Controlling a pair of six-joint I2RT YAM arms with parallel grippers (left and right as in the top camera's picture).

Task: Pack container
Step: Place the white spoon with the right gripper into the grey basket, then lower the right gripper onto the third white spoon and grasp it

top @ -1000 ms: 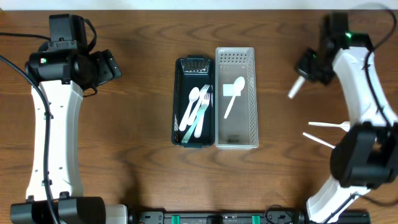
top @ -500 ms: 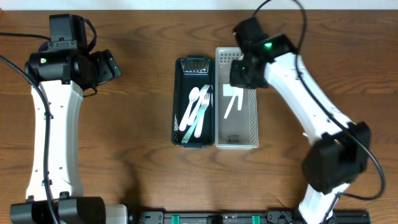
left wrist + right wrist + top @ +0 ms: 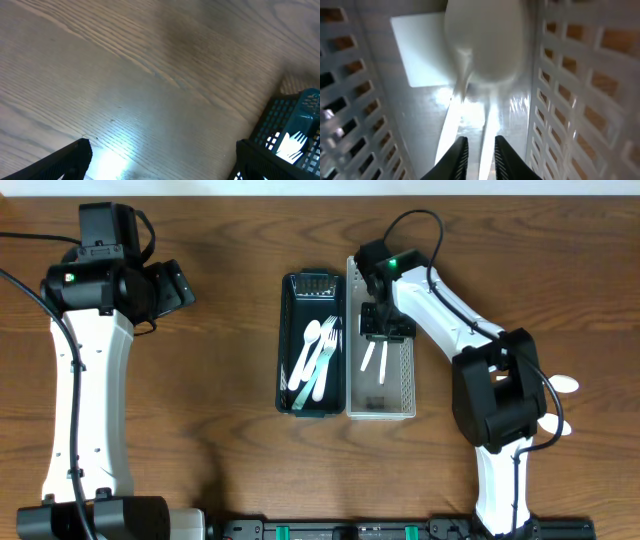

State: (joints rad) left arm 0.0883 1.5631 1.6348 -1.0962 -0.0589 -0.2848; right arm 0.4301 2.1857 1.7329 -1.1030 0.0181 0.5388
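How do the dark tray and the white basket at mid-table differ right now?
Colour: the dark tray is blackish-teal, the white basket pale and perforated. Contents: the dark tray holds several slanted utensils; the white basket shows just two white handles. Attention: the right hand is down in the white basket, while nothing hovers over the dark tray. Both are long, narrow bins lying side by side.

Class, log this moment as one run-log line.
left end effector open over table | right end effector in white basket, over spoon
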